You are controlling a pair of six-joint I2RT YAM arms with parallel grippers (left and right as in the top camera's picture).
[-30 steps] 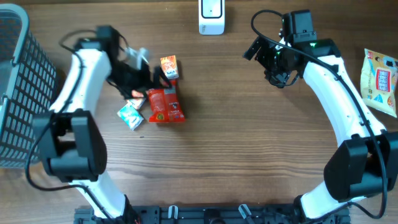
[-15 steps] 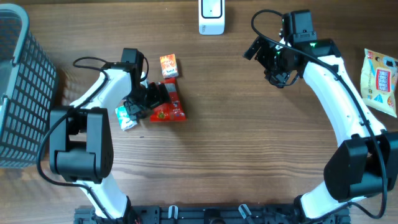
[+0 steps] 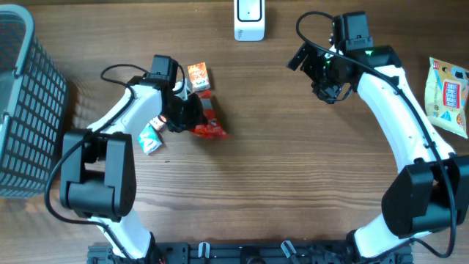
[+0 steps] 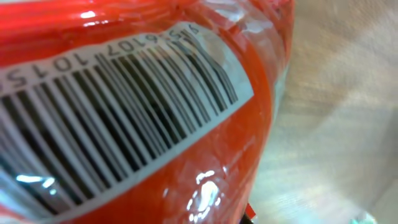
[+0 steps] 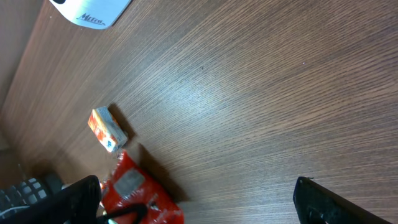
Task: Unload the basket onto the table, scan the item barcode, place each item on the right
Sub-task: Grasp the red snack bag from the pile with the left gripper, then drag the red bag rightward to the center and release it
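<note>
The item is a red packet lying left of the table's middle. My left gripper is shut on its left end. The packet fills the left wrist view, showing a white label with a black barcode; my own fingers are hidden there. The white scanner stands at the far edge, top centre. My right gripper hangs open over bare wood on the right, far from the packet. In its wrist view, the right gripper is empty, with the packet low on the left.
A small orange box lies just behind the packet, and a small teal-and-white sachet lies to its left. A dark wire basket fills the left edge. A yellow snack bag lies at the far right.
My left arm swung in over the red packet and its jaws went from open to shut on it. The packet has shifted and tilted a little to the right. The right arm has not moved.
</note>
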